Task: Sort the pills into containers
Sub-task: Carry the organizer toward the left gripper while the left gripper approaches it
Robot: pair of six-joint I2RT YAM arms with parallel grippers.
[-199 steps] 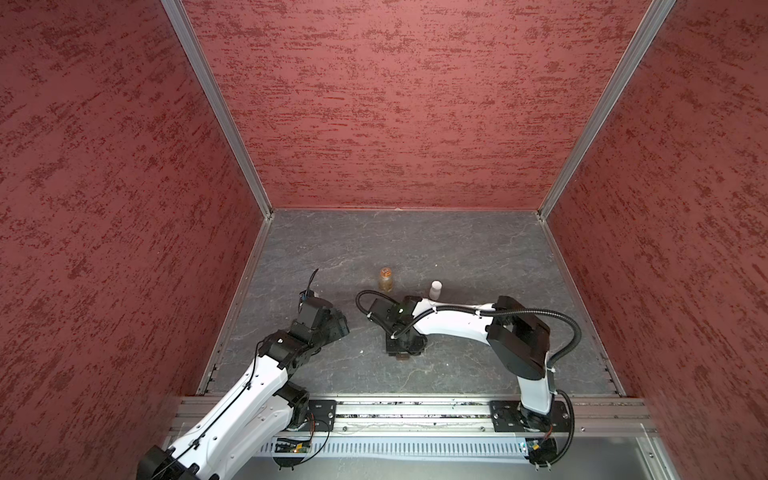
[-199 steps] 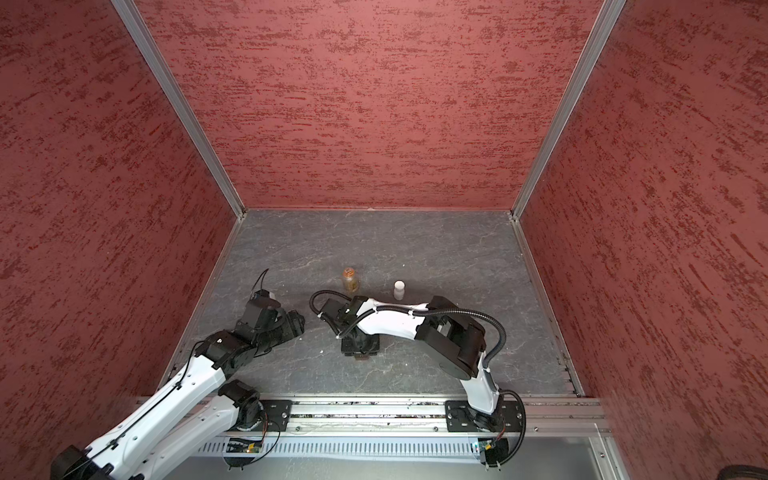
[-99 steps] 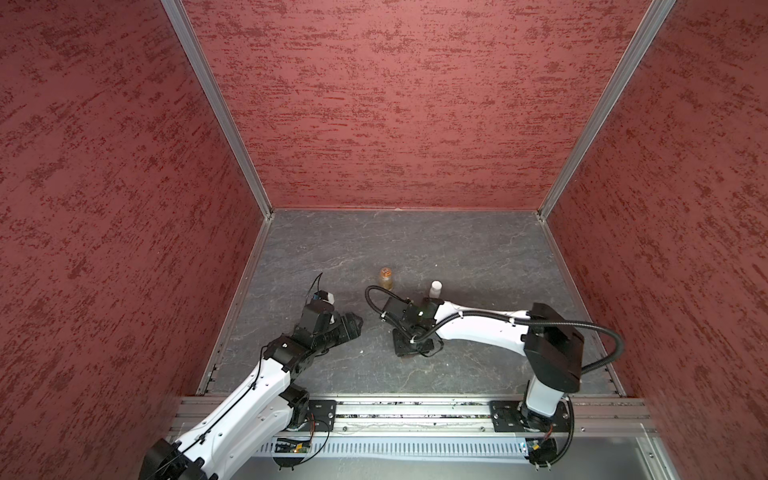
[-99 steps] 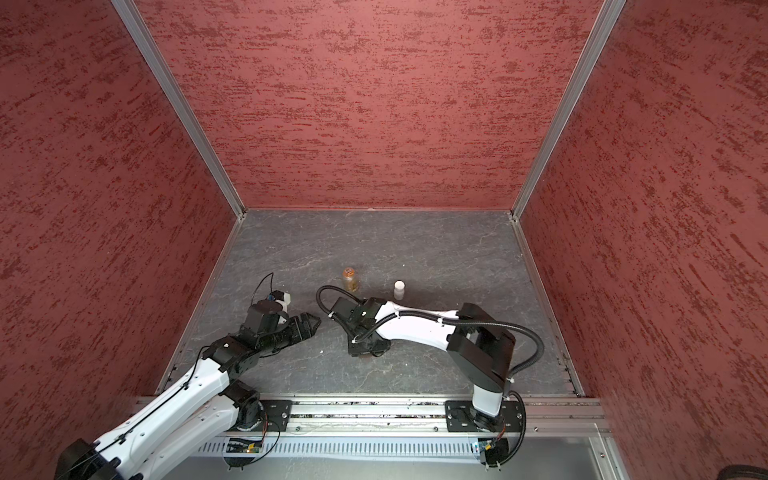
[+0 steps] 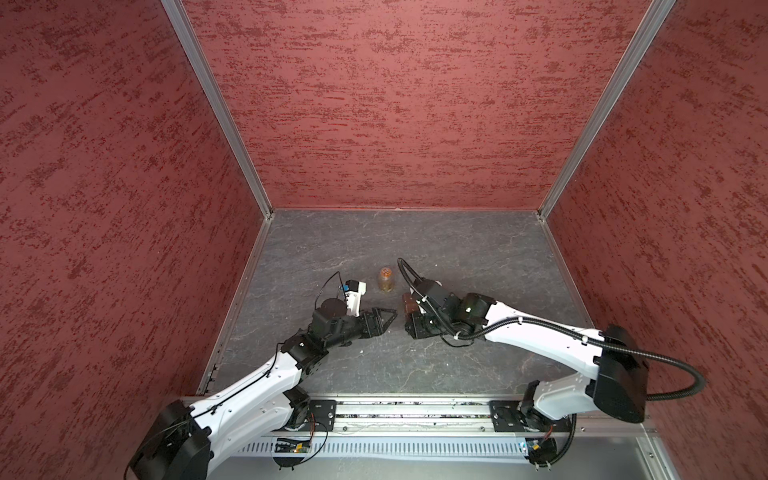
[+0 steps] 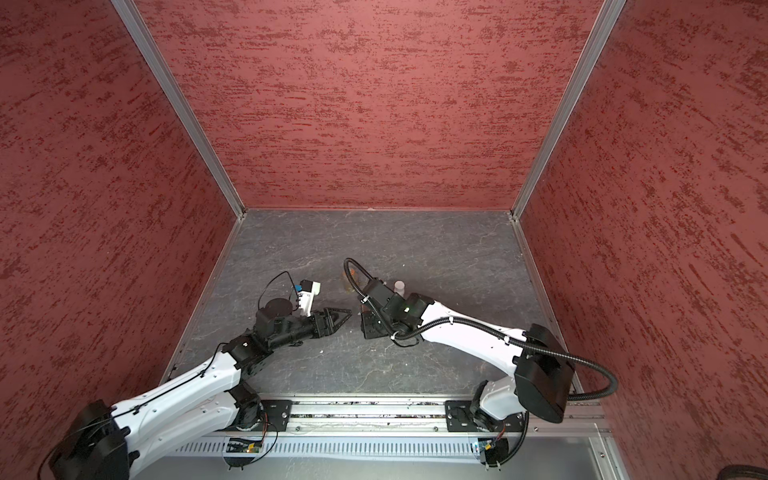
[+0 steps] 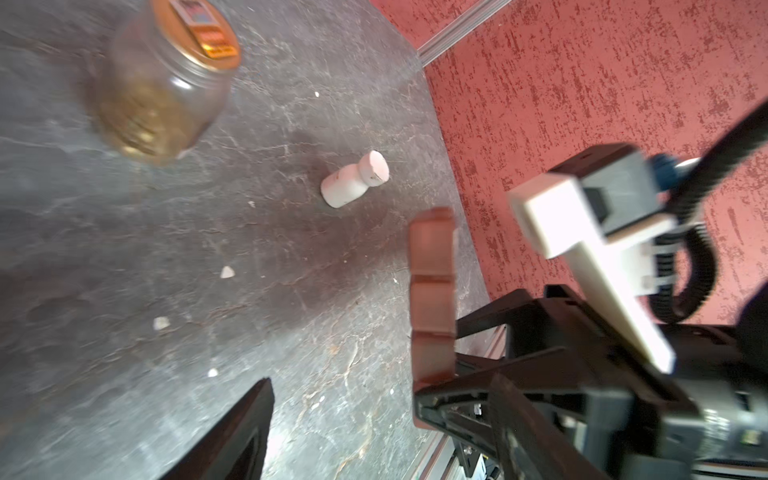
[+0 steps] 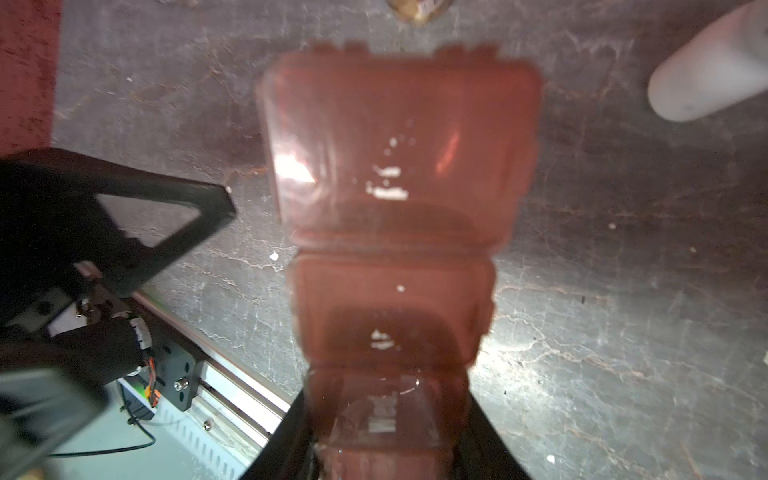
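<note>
Translucent brown strip of square containers (image 8: pixel 395 174) clamped in right claw (image 8: pixel 386 432); left claw (image 5: pixel 380 320) agape.

The containers (image 8: pixel 399 166) are translucent reddish-brown, the pills (image 7: pixel 227 272) whitish, the table (image 5: pixel 457 249) dark grey with pale veins, the bottle (image 7: pixel 349 187) white, the jar (image 7: pixel 162 95) amber with an orange lid (image 7: pixel 199 29), the walls (image 5: pixel 395 104) red with darker streaks

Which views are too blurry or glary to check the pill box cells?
Right wrist view: pill box close, soft, with a glare patch on it. Left wrist view: box edge-on, motion-smeared; amber jar blurred. Both top views: sharp, box mostly hidden.
</note>
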